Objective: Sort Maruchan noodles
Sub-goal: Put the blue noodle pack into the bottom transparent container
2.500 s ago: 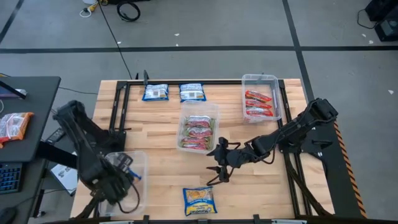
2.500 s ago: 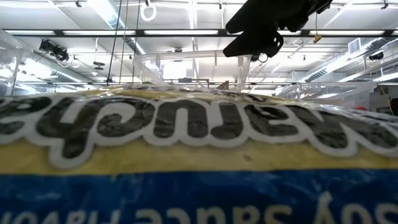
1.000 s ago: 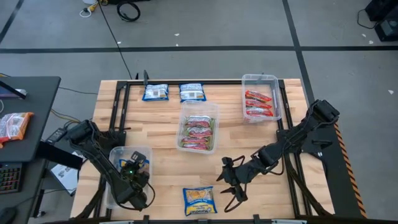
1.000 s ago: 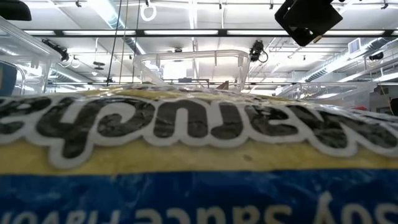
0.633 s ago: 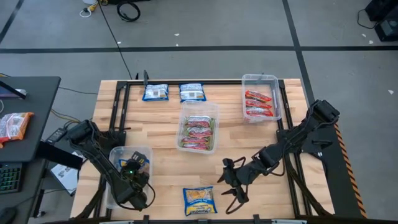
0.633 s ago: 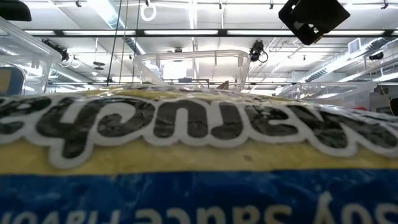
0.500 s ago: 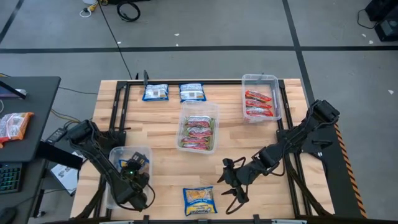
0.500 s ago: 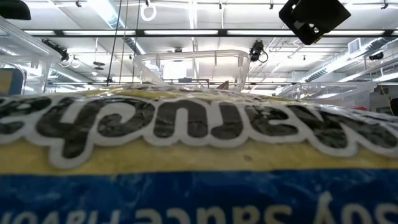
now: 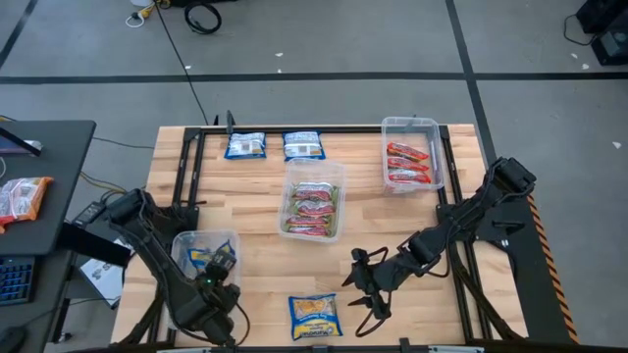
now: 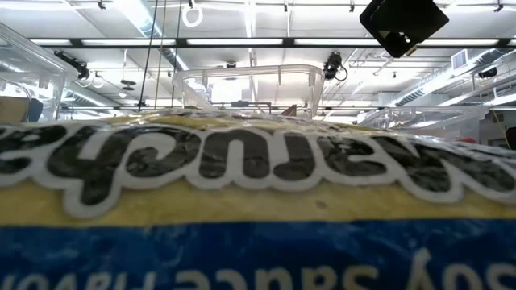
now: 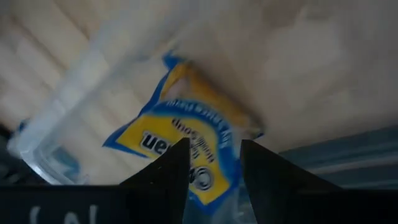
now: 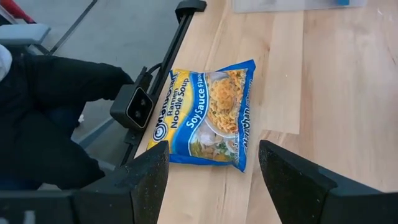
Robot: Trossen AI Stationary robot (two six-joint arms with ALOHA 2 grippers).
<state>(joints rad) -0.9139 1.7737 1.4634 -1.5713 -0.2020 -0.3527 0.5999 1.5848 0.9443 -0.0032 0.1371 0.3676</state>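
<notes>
Right gripper (image 9: 368,297) low over the table's near edge, arm stretched in from the right side, fingers spread wide and empty. A blue-and-yellow soy sauce packet (image 12: 210,117) lies flat just beside it, against the near rail, bare wood (image 9: 265,260) all round. Left gripper (image 9: 214,294) sits at the near left corner above a clear tub (image 9: 180,247); its fingers (image 11: 163,171) are parted, nothing between them, with a blue-and-yellow packet (image 11: 186,146) lying in the tub beyond them.
</notes>
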